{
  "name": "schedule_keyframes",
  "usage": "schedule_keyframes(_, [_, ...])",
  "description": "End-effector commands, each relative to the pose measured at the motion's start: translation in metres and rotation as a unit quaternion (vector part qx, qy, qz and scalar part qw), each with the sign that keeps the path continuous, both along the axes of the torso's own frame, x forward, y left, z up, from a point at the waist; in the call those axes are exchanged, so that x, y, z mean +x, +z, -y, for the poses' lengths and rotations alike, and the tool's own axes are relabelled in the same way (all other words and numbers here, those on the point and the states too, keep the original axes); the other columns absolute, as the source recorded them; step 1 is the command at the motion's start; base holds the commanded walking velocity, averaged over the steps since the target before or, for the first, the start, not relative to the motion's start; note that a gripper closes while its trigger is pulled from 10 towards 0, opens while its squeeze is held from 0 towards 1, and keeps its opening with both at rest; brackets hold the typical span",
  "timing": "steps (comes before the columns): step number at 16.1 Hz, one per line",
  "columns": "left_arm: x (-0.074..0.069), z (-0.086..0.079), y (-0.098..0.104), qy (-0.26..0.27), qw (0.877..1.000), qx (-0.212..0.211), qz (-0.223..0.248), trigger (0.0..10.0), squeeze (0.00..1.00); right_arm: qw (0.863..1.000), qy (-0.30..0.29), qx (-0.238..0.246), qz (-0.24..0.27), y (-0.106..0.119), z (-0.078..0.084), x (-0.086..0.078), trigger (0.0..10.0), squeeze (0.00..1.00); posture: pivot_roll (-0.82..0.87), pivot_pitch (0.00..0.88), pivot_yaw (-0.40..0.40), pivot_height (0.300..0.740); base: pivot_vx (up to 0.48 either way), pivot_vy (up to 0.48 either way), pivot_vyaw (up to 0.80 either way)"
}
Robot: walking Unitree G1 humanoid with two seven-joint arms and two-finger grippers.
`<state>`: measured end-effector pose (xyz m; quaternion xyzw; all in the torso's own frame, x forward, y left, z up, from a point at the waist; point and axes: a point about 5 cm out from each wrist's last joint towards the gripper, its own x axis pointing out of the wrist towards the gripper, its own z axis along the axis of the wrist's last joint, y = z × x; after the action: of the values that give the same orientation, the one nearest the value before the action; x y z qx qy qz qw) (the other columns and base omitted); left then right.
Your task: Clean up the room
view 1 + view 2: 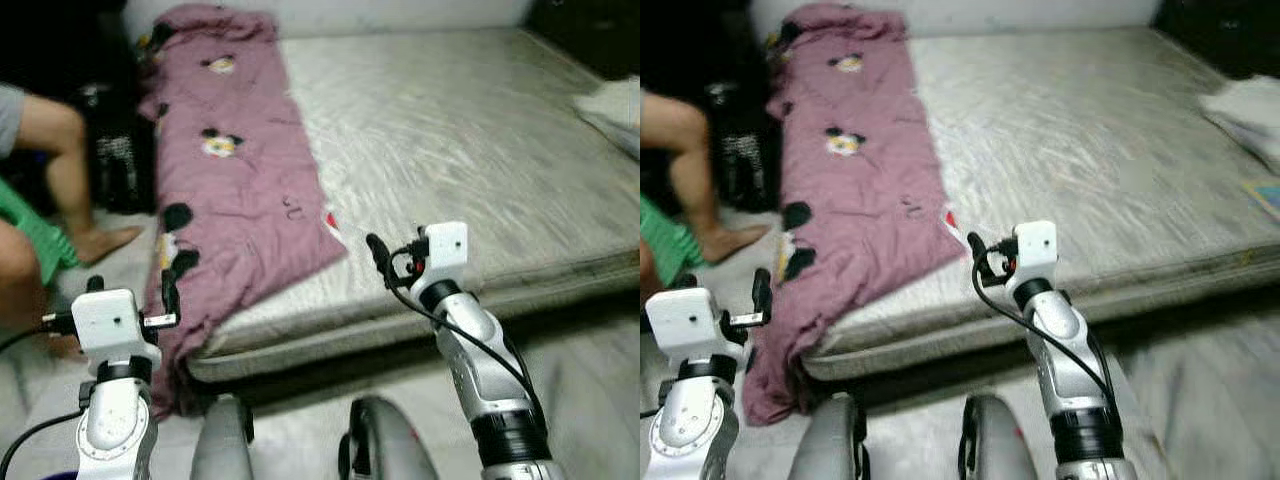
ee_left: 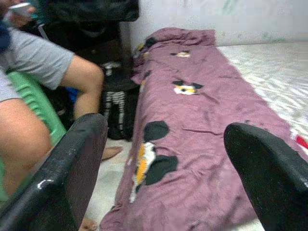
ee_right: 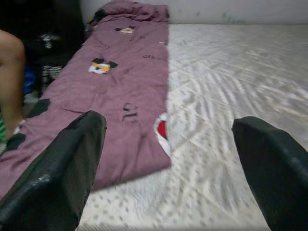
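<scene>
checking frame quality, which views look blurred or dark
Left eye view: soft motion blur over the mattress, black upper corners. Right eye view: much the same. Left wrist view: purple blanket fairly sharp, near fingers blurred. Right wrist view: evenly lit, slightly soft.

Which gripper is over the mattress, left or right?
The right gripper: open, it reaches past the mattress edge beside the purple blanket. The left gripper, also open, hangs beside the bed where the blanket drapes down.

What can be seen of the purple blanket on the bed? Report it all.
The purple blanket is soft, wrinkled mauve fabric printed with black, white and yellow cartoon figures. It lies lengthwise along the left side of the pale mattress, bunched at the far end, its near end spilling over the mattress edge toward the floor. Neither pincer touches it.
</scene>
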<state>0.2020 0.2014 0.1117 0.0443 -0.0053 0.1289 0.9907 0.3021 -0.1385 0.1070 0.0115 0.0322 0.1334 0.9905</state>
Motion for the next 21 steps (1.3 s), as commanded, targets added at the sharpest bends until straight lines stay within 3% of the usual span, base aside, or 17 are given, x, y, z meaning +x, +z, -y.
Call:
schedule_keyframes(1, [0.0007,0.0005,-0.0015,0.002,1.0,0.0,-0.004,10.0,0.0,1.0,-0.002,0.0,0.002,0.0004,0.0012,0.0013,10.0,0.0,0.0,0.081,-0.015,0.632,0.0,0.0,0.0])
schedule_keyframes(10, [0.0015,-0.0008,-0.0018,0.012,1.0,-0.008,-0.006,10.0,0.0,1.0,0.006,0.001,0.004,0.0013,-0.0025,0.0038,10.0,0.0,-0.01,0.095,-0.019,0.632,0.0,0.0,0.0])
schedule_keyframes(21, [0.0026,-0.0018,-0.0021,0.019,1.0,-0.009,-0.008,10.0,0.0,1.0,0.018,0.006,0.008,0.0021,-0.0074,0.0042,10.0,0.0,-0.01,0.099,-0.02,0.564,0.0,0.0,0.0])
